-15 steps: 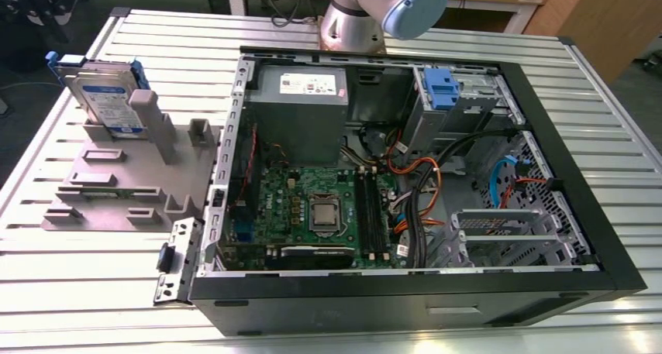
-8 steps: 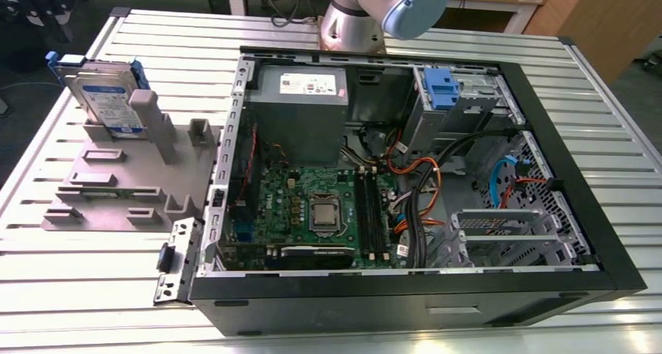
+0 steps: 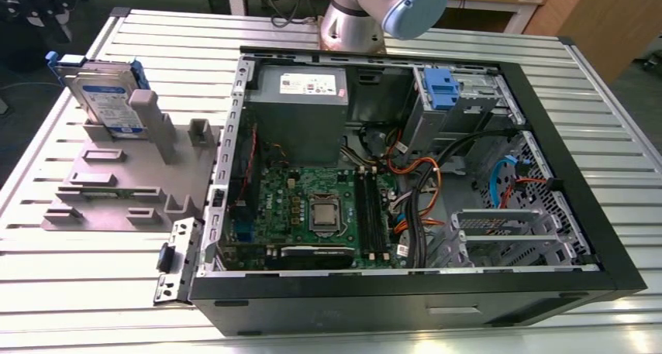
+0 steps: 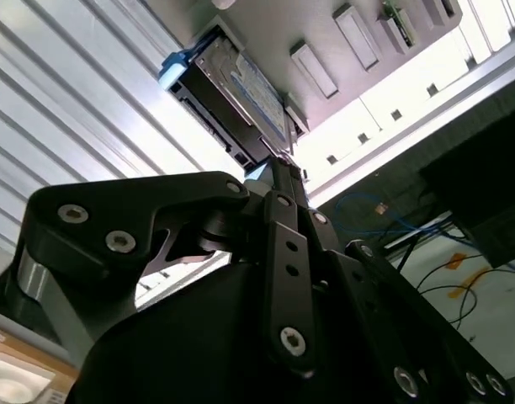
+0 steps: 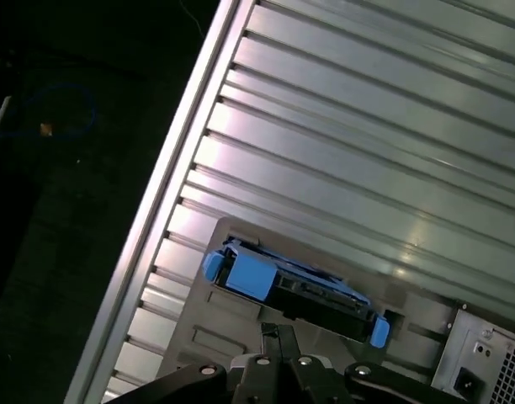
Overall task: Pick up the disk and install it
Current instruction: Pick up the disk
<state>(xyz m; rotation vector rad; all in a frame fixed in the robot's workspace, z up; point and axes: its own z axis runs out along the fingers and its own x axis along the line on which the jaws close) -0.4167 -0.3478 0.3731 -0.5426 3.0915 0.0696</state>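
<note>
The disk [image 3: 108,98] stands on edge in a grey slotted holder [image 3: 114,185] at the exterior view's left, beside the open computer case [image 3: 610,245]. It is silver with a white-and-blue label and blue side rails. In both wrist views the disk [image 4: 234,88] [image 5: 293,288] lies just beyond the tips of my gripper [image 4: 281,165] [image 5: 278,332], apart from them. The black fingers meet at their tips with nothing between them. Part of the arm [image 3: 385,12] shows behind the case.
The case lies open on a ribbed aluminium table [image 3: 93,292]. Inside it are a grey power supply [image 3: 300,98], a motherboard [image 3: 310,207], loose cables [image 3: 424,176] and a metal drive bay with a blue clip [image 3: 439,87]. The table edge [image 5: 169,189] runs close to the holder.
</note>
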